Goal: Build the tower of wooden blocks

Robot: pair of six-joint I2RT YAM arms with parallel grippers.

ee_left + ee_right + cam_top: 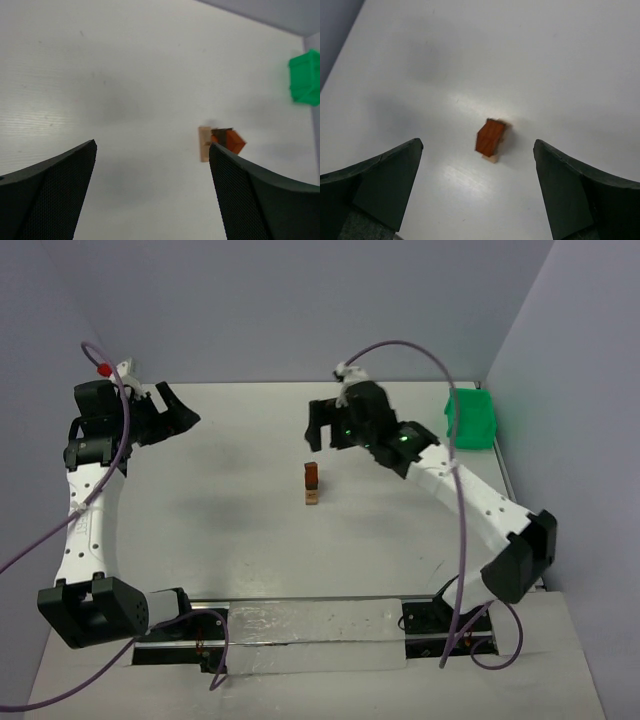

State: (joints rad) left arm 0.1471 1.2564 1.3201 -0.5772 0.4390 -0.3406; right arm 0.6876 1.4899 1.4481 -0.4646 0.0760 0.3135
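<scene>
On the table (200, 510), narrow wood block tower (312, 484)

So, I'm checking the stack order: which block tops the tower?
The reddish-brown block. It is the uppermost piece of the wood block tower; the dark brown block sits under it, and the light tan block forms the base.

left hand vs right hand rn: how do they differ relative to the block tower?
Left hand sits at the far left of the table, well away from the wood block tower; right hand hovers close to it. Left hand's camera sees the tower side-on, off to its right; right hand's camera looks down on its reddish top, centred. Shared: both open, both empty.
</scene>
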